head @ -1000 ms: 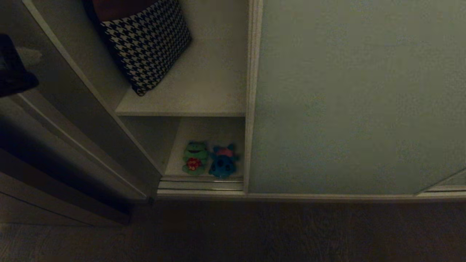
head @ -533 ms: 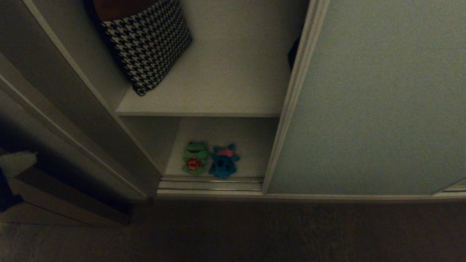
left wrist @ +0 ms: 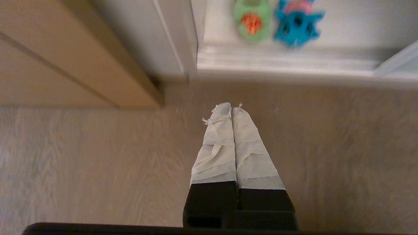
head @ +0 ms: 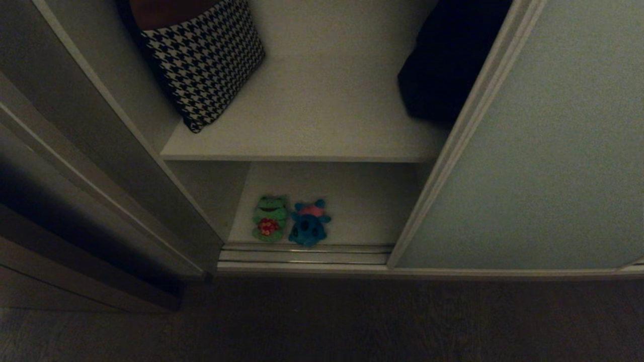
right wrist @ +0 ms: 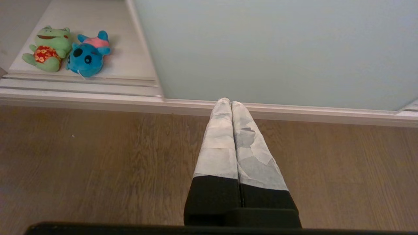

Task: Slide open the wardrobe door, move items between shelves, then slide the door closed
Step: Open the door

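Dark wood-grain floor [head: 322, 322] fronts the wardrobe, whose pale grey-green matte sliding door [head: 543, 151] stands slid right. On the lower white shelf [head: 352, 211], a green plush frog [head: 269, 217] touches a blue plush creature [head: 308, 229]; the upper white shelf [head: 322, 110] bears a houndstooth cushion [head: 204, 55]. Left pincer [left wrist: 231, 106] and right pincer [right wrist: 230, 101] are both pressed together, empty, above the floor.

This is a room in a home, probably a bedroom. A built-in wardrobe stands here with a pale grey-green sliding door [head: 543, 151] on silvery floor rails [head: 302, 253]. Inside are white shelves [head: 322, 115]. A houndstooth cushion [head: 204, 58] and a black bag [head: 443, 65] lie on the upper one, and two plush toys [head: 289, 221] sit on the lower one. The floor [head: 322, 322] is brown wood planks.
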